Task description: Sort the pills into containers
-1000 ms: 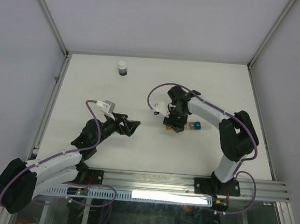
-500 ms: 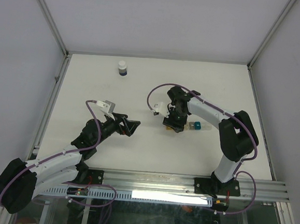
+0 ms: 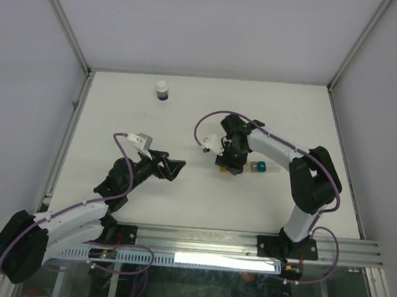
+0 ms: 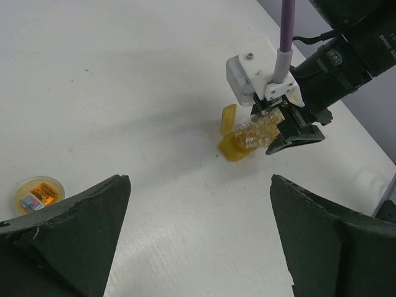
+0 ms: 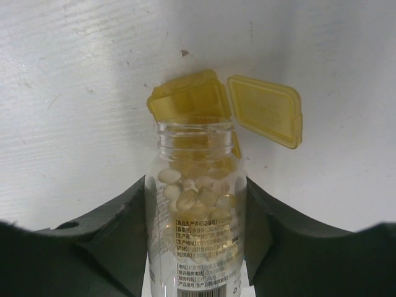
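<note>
Top view: we find the containers (image 3: 260, 168) right of centre, strip lying left-right; right tool (image 3: 229, 165) over its left end, nearer; left tool (image 3: 172, 168) spread, well apart.
Left wrist: pill bottle (image 4: 253, 131) tips toward yellow compartment (image 4: 232, 150).
Right wrist: we see the right tool pinching the pill bottle, mouth pointing up-frame at the open compartment.

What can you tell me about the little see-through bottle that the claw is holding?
The bottle looks like clear plastic, uncapped, with a threaded neck and a printed label. Pale oval pills are heaped inside near the neck. The right claw grips its body on both sides, the mouth tipped toward the open yellow compartment, whose lid is flipped back. Whether bottle and compartment touch is unclear.
</note>
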{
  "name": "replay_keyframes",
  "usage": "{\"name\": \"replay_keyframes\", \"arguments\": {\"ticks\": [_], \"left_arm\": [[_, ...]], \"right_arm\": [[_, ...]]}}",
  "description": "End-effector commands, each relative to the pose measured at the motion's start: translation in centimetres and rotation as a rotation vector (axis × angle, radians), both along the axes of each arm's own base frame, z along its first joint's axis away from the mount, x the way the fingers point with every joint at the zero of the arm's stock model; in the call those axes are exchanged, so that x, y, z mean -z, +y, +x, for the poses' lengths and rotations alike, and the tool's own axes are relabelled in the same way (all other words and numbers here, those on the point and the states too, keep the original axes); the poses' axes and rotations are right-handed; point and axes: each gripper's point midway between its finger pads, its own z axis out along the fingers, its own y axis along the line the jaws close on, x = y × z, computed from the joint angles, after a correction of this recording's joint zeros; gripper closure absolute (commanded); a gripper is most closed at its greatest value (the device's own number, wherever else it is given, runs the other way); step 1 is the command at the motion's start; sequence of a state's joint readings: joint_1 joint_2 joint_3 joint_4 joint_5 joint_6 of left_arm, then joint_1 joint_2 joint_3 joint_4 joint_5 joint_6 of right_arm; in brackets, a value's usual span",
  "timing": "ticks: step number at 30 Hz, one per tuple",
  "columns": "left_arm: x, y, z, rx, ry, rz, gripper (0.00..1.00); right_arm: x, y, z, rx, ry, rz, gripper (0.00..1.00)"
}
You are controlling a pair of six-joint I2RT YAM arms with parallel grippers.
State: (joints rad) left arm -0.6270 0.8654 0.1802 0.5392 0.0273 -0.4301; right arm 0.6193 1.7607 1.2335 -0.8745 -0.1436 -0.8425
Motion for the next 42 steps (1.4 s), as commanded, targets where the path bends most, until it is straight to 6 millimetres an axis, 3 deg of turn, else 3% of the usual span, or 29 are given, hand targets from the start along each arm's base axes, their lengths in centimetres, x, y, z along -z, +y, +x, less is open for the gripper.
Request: {"name": "replay_keyframes", "arguments": {"ticks": [1,2,5,8,10,13,16,19,21,24,27,30,32,35,38,41,42], "left_arm": [[-0.3,0.2,-0.1,0.0,-0.021,-0.009,0.01],[-0.3,0.2,-0.2,0.001,-0.02,-0.008,0.01],[-0.3,0.2,-0.1,-0.002,-0.021,-0.007,0.01],[-0.3,0.2,-0.2,-0.001,-0.021,-0.008,0.01],[-0.3,0.2,-0.2,-0.002,-0.023,-0.01,0.01],[-0.3,0.2,-0.2,0.001,-0.021,-0.007,0.01],[-0.3,0.3,-0.2,-0.003,-0.022,-0.01,0.01],[-0.2,0.3,-0.3,-0.002,-0.021,-0.008,0.01],[-0.3,0.4,-0.3,-0.006,-0.022,-0.011,0.01],[-0.4,0.4,-0.4,-0.004,-0.023,-0.015,0.01],[-0.4,0.5,-0.4,-0.005,-0.024,-0.019,0.01],[-0.3,0.4,-0.4,-0.002,-0.018,-0.018,0.01],[-0.4,0.4,-0.4,-0.003,-0.021,-0.022,0.01],[-0.4,0.4,-0.4,0.0,-0.02,-0.021,0.01],[-0.4,0.3,-0.4,0.001,-0.02,-0.022,0.01],[-0.4,0.3,-0.5,0.005,-0.019,-0.021,0.01],[-0.4,0.3,-0.5,0.003,-0.018,-0.022,0.01]], "right_arm": [[-1.1,0.5,0.7,0.008,-0.02,0.022,1.0],[-1.2,0.8,0.1,0.001,0.018,0.039,1.0],[-0.9,0.1,1.3,0.008,-0.08,-0.004,1.0],[-1.6,1.1,-0.3,-0.015,0.004,0.051,1.0],[-0.9,-0.1,1.5,0.001,-0.117,-0.011,1.0],[-1.4,0.9,-0.4,-0.003,0.022,0.048,1.0],[-1.0,-0.2,1.6,0.016,-0.105,-0.007,1.0],[-1.5,0.7,0.0,0.007,0.001,0.046,1.0],[-1.2,0.0,1.4,0.015,-0.083,0.021,1.0],[-1.8,0.7,0.2,0.008,0.007,0.061,1.0],[-1.2,-0.2,1.6,0.019,-0.1,0.005,1.0],[-1.7,0.3,0.4,0.015,-0.016,0.04,1.0],[-1.4,-0.2,1.4,0.02,-0.09,0.01,1.0],[-2.2,0.9,-0.4,0.004,0.018,0.078,1.0],[-1.6,-0.2,1.3,0.022,-0.086,0.022,1.0],[-2.2,0.6,-0.3,0.01,0.012,0.075,1.0],[-2.1,0.6,0.2,0.006,-0.037,0.071,1.0]]}}
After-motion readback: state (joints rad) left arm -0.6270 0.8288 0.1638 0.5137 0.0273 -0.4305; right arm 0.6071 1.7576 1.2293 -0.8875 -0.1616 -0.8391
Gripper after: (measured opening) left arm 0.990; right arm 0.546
